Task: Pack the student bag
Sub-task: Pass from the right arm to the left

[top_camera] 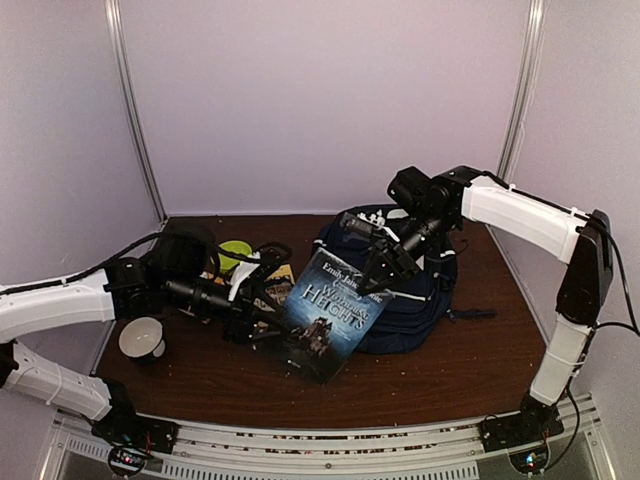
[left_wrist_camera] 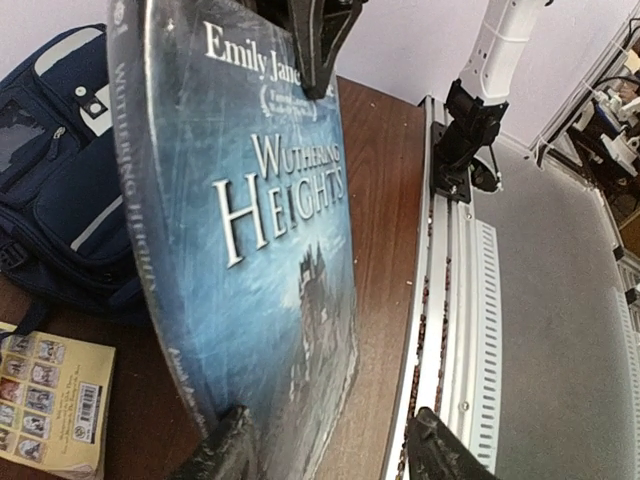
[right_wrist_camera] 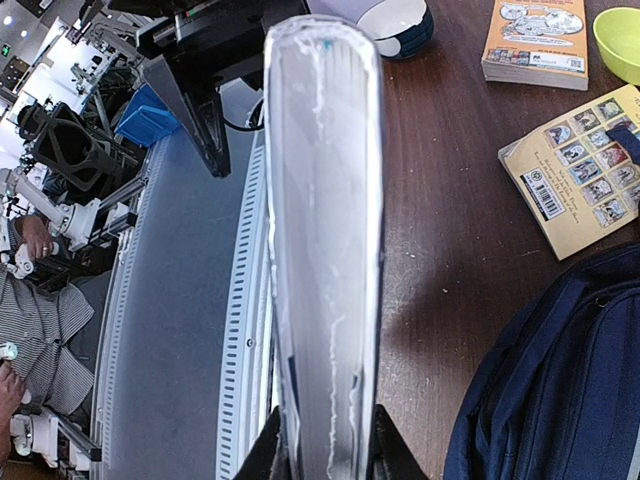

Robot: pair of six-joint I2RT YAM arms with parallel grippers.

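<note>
Handover of the book [top_camera: 325,315], bound for the bag [top_camera: 415,300].
Top view: the bag lies on the desk [top_camera: 450,370]; just in front of it the right fingers [top_camera: 385,265] pinch the upright book's top. Left wrist: the left fingers [left_wrist_camera: 225,450] stand wide astride its lower edge. Right wrist: pages clamped. Next, probably: carry it to the bag's mouth, unseen here.

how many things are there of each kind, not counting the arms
books: 3 (Wuthering Heights, yellow book, orange book)
bowls: 2 (lime green bowl, white-lined bowl)
backpack: 1
total: 6
</note>
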